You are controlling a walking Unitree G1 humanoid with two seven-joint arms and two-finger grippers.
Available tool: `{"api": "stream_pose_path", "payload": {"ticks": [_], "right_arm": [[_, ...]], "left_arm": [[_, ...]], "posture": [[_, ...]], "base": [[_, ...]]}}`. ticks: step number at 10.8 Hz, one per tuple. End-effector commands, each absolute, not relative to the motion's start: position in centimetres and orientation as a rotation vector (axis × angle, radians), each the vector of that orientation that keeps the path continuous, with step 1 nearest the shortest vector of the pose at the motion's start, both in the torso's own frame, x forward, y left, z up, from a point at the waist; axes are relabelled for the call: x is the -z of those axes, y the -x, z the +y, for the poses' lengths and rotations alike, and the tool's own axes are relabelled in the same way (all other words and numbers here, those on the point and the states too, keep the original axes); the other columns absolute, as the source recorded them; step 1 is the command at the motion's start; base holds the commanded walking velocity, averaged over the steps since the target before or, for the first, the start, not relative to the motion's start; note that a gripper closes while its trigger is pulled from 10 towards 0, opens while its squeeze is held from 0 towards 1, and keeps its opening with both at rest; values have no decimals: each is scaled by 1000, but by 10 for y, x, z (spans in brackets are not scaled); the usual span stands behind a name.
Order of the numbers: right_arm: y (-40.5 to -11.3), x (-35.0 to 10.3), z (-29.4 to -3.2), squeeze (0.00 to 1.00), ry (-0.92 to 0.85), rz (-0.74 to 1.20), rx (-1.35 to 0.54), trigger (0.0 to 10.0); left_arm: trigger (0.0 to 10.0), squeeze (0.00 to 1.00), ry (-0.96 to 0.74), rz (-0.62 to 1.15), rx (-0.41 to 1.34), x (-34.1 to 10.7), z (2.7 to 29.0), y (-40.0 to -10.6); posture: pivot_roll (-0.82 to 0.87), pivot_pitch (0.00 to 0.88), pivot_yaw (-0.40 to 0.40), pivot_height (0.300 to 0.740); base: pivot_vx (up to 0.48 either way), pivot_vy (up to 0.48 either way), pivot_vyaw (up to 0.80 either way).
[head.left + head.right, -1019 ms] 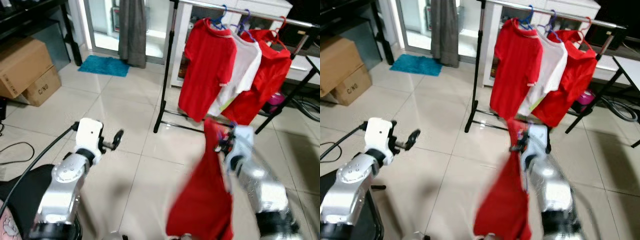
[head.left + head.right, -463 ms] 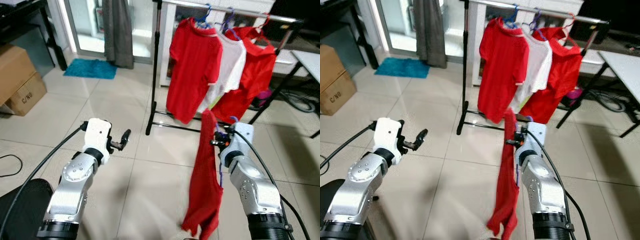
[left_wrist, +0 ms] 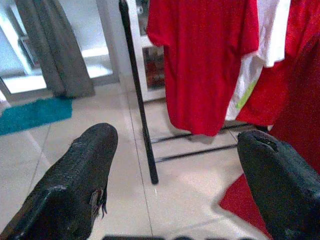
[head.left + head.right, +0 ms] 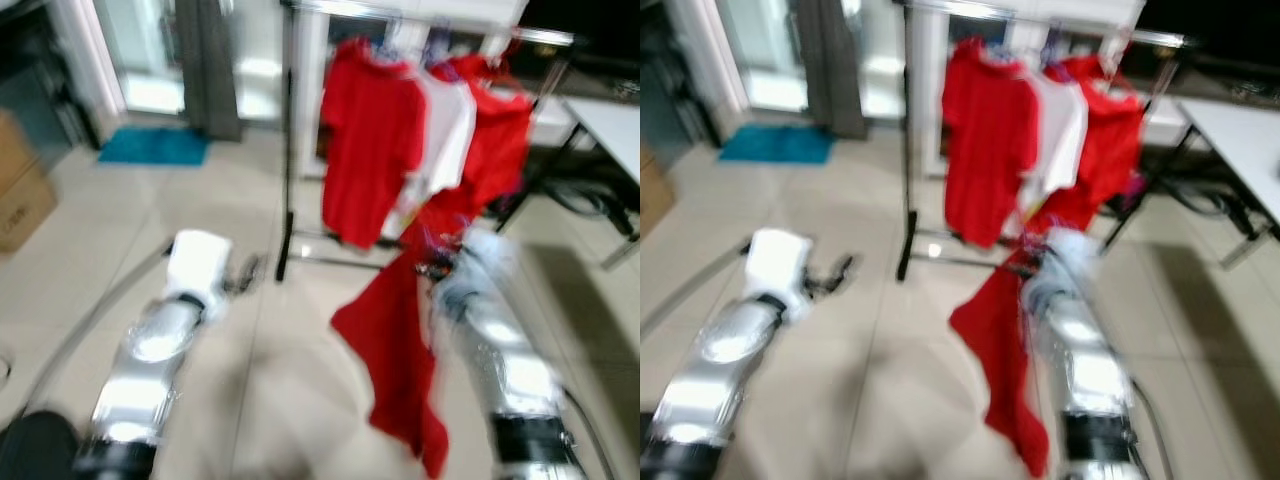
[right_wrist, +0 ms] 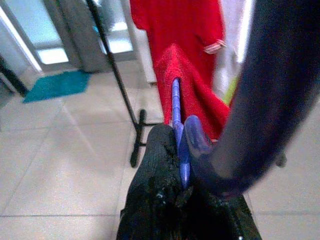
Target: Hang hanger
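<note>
My right gripper (image 4: 437, 268) is shut on a blue hanger (image 5: 176, 117) that carries a red shirt (image 4: 395, 345); the shirt hangs down beside the right forearm. The eye views are blurred. A black clothes rack (image 4: 285, 150) stands ahead, and its top rail (image 4: 1040, 14) holds a red shirt (image 4: 368, 140), a white shirt (image 4: 447, 125) and another red shirt (image 4: 497, 140). The held shirt is below and just in front of these. My left gripper (image 3: 175, 185) is open and holds nothing; it is raised at the left (image 4: 245, 274), pointing toward the rack's upright.
A teal mat (image 4: 150, 146) and a grey curtain (image 4: 205, 60) lie at the back left by a glass door. A cardboard box (image 4: 15, 200) sits at the far left. A white table (image 4: 610, 115) and floor cables (image 4: 585, 200) are at the right.
The whole view has shifted and blurred, so the camera is moving. The held red shirt has swung out to the left under the right gripper. The left gripper stays open.
</note>
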State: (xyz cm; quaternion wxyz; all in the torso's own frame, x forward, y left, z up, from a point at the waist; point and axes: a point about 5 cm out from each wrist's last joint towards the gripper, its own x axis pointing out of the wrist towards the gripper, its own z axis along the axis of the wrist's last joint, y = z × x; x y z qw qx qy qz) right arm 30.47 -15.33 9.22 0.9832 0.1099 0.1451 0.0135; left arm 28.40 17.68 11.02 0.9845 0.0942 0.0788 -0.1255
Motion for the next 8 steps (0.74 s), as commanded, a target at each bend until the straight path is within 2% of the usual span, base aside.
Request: {"api": "stream_pose_path", "payload": {"ticks": [1,8], "right_arm": [[-305,-101,-166,0,-195,246,3,10000],[-305,-99,-156,0,-191,227,-55,10000]], "left_arm": [[10000,0,-185,153,279,-110,168,-285],[10000,0,-188,152,237,-112,176,-287]], "posture": [[-87,15,-54,740],[-69,0,-77,740]], "base": [[341,0,0],[340,0,0]]}}
